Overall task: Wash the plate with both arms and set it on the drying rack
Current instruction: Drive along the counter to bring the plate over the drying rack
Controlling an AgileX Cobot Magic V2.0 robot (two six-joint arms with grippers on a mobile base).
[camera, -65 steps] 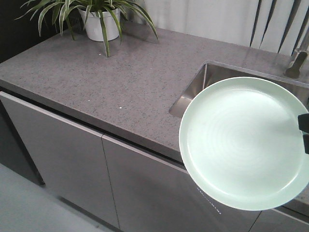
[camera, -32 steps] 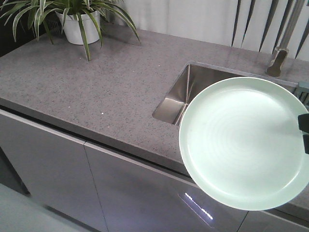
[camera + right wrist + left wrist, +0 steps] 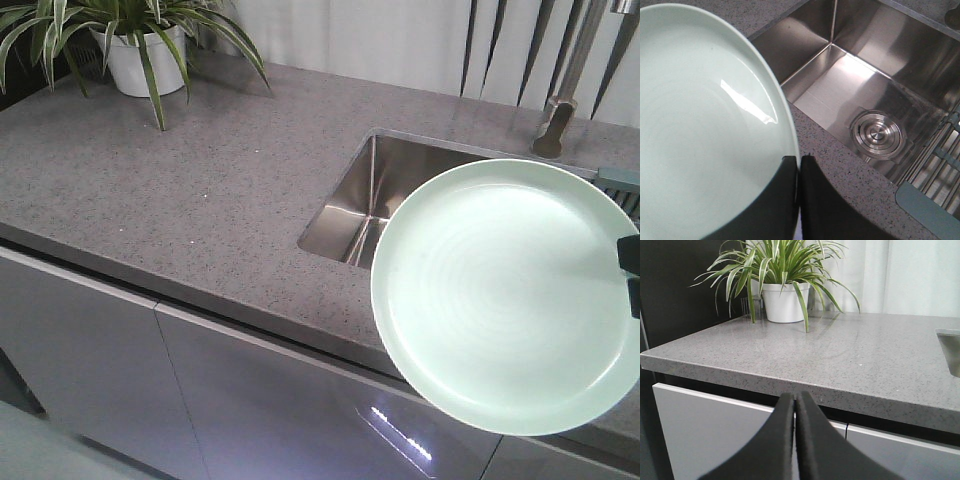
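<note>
- The plate (image 3: pixel 505 295) fills the lower right of the front view. It is held in the air over the front lip of the counter (image 3: pixel 200 190), and its upper left edge overlaps the sink (image 3: pixel 365 200).
- It is round, so it has no long axis. Its ringed face is tilted up toward the front camera, with the gripped rim at the frame's right edge.
- The right gripper (image 3: pixel 630 275) is clamped on that rim. In the right wrist view the two black fingers (image 3: pixel 785 200) pinch the plate's edge at bottom centre, one on each face.
- The left gripper (image 3: pixel 795 397) is closed on nothing, its fingers pressed together. It sits low in the left wrist view, in front of the cabinet doors (image 3: pixel 705 430) and below the counter edge.
- The sink takes up the upper right of the right wrist view, and I see only a round steel drain (image 3: pixel 876 134) on its floor.
- A corner of the rack (image 3: pixel 935 170) shows at the lower right of that view, with steel rods and a grey-blue strip. I cannot tell what it holds.
- The tap (image 3: pixel 560 100) stands behind the sink at the upper right.
- A plant (image 3: pixel 130 40) in a white pot stands on the counter at the upper left.
</note>
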